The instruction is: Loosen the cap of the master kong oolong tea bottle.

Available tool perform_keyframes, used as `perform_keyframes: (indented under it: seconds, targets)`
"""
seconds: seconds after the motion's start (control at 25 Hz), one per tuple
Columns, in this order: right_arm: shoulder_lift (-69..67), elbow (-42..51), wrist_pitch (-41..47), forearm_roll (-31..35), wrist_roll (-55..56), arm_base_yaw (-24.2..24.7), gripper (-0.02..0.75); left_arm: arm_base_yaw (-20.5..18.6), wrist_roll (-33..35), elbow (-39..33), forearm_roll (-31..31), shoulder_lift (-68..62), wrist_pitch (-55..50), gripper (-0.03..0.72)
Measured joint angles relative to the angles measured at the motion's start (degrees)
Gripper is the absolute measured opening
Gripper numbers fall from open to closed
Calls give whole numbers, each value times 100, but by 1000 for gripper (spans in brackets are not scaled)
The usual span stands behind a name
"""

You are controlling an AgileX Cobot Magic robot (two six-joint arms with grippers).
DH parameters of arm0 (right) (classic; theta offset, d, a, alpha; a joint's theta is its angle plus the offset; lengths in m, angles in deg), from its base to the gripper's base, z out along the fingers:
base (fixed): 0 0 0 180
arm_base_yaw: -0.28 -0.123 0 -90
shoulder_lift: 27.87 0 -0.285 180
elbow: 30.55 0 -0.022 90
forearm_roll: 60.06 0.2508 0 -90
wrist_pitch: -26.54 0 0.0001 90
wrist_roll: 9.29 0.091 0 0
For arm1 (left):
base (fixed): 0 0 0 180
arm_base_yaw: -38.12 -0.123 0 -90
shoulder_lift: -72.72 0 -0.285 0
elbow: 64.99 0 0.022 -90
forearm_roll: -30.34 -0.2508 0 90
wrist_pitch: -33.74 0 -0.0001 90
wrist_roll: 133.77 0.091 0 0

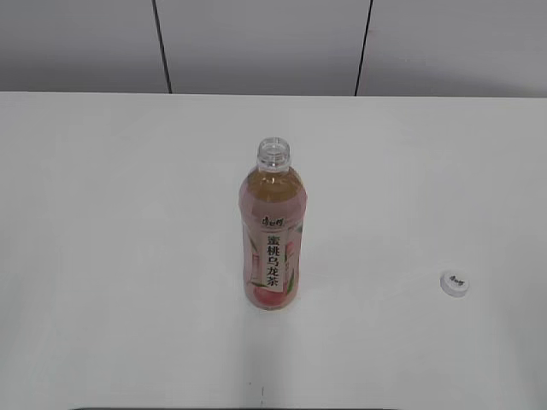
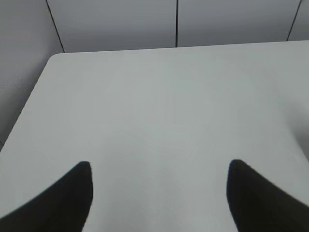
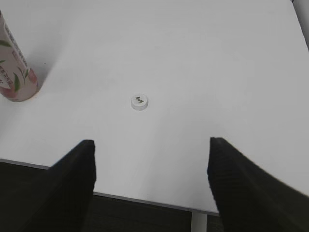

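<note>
The bottle (image 1: 273, 231) stands upright at the middle of the table (image 1: 102, 256), its long axis vertical and its neck already bare. The cap (image 1: 455, 283) lies flat, logo up, well apart from the bottle, off to the right and about level with the bottle's foot. So the loosening looks done and more: the cap is right off. If anything is left, it turns on the right pincer (image 3: 150, 183), which is the nearer of the two. In its wrist view the cap (image 3: 139, 101) sits just beyond it, slightly left of centre between the two dark fingers, which stand wide apart and hold nothing. The bottle's (image 3: 14, 72) foot shows further left in that view. The left pincer (image 2: 159, 193) also stands wide apart and empty over bare table, with neither bottle nor cap in its view, so I cannot say how it lies from them. Neither arm shows in the exterior view. The right wrist view cuts off the bottle's upper part, and the cap's ribbed edge is too small to make out.
</note>
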Motion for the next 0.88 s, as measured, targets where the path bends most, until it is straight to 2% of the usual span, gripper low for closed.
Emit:
perform_keyframes:
  seconds: [0.68,0.88]
  targets:
    - [0,0,0,2,0,0,547,-39,0,0,0,0,0,498]
    - [0,0,0,2,0,0,547,-39,0,0,179,0,-5,496]
